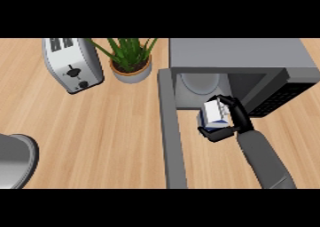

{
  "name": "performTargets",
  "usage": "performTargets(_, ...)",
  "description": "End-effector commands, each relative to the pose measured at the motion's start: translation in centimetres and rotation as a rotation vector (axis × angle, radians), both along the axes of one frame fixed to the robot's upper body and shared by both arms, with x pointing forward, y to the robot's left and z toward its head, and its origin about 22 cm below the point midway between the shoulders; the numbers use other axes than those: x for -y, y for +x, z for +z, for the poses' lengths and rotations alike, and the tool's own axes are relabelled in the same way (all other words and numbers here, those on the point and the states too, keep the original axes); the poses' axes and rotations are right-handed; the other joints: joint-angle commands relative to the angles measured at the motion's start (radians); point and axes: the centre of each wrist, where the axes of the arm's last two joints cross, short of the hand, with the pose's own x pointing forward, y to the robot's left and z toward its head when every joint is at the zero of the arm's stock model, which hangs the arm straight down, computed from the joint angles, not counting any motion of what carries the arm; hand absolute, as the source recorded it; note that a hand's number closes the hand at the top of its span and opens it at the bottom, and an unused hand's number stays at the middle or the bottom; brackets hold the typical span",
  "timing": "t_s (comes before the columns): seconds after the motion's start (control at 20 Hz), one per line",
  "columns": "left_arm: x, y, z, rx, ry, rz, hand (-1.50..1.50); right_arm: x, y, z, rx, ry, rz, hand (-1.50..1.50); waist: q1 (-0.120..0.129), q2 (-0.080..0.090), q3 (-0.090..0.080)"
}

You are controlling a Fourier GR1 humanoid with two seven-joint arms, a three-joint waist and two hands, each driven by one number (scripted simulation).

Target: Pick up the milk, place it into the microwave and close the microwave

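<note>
Black right hand point(229, 119) curled round the milk carton point(214, 114), fingers and thumb gripping its sides. White and blue carton held tilted just in front of the open microwave point(254, 55), at the mouth of the cavity, above the wooden counter point(110, 133). Microwave door point(170, 133) swung wide, reaching toward the near edge, just left of the hand. Silver toaster point(72, 64) at far left, potted plant point(130, 60) between toaster and microwave. Grey rounded shape point(10, 160) at the left edge, identity unclear. Left hand nowhere visible.
</note>
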Motion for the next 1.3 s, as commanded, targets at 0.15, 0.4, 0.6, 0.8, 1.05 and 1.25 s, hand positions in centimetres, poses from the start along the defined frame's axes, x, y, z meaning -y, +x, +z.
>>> performTargets(0.15,-0.1,-0.4,0.5,-0.008,-0.017,-0.007,-1.50,-1.3,4.1,6.2,0.027,-0.002,-0.089,1.50,0.010,0.004,0.001)
performTargets(0.4,-1.0,0.5,0.2,-0.024,0.009,-0.009,-1.50,-3.1,6.2,10.4,-0.037,-0.048,-0.065,1.50,0.003,0.004,0.000)
performTargets(0.6,-1.2,0.2,-0.7,-0.028,0.002,-0.008,-1.50,-4.8,7.2,9.9,-0.054,-0.082,-0.078,1.50,0.021,0.009,0.001)
performTargets(0.8,-2.2,2.1,-1.3,-0.023,-0.003,-0.021,-1.50,-5.6,8.3,9.7,-0.024,-0.133,-0.182,1.50,0.039,0.021,0.002)
performTargets(1.05,-1.8,3.4,-1.3,-0.026,-0.006,-0.058,-1.50,-3.2,9.5,11.2,-0.041,-0.219,-0.341,1.50,0.072,0.038,0.003)
performTargets(1.25,-2.7,4.5,-2.0,-0.017,0.006,-0.074,-1.50,-3.3,9.8,11.4,-0.061,-0.103,-0.500,1.50,0.087,0.051,0.003)
